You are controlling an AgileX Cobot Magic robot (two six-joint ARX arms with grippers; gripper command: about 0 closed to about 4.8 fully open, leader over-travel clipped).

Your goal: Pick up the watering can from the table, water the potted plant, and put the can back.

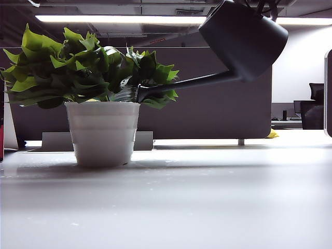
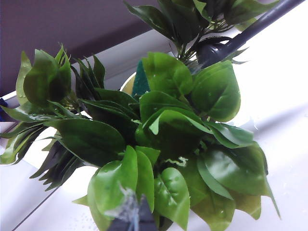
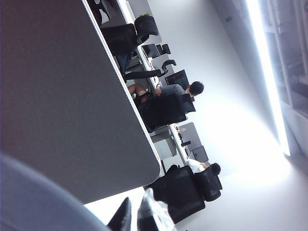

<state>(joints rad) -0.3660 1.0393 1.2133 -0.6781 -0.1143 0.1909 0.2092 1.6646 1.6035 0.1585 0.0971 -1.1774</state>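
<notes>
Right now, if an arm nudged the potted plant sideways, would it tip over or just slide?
The potted plant looks somewhat tip-prone: its white pot narrows toward the base while the foliage spreads much wider above. On the smooth table a low push would probably slide it; a high one more likely tips it. The leaves seem floppy, so the watering can spout among them should just bend them.

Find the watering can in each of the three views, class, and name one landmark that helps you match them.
Exterior view: the watering can hangs tilted at upper right, spout reaching left into the potted plant.
Left wrist view: only the spout shows, entering the leaves.
Right wrist view: the blurred grey curve in one corner may be it; uncertain.
Shared landmark: the grey partition.
</notes>
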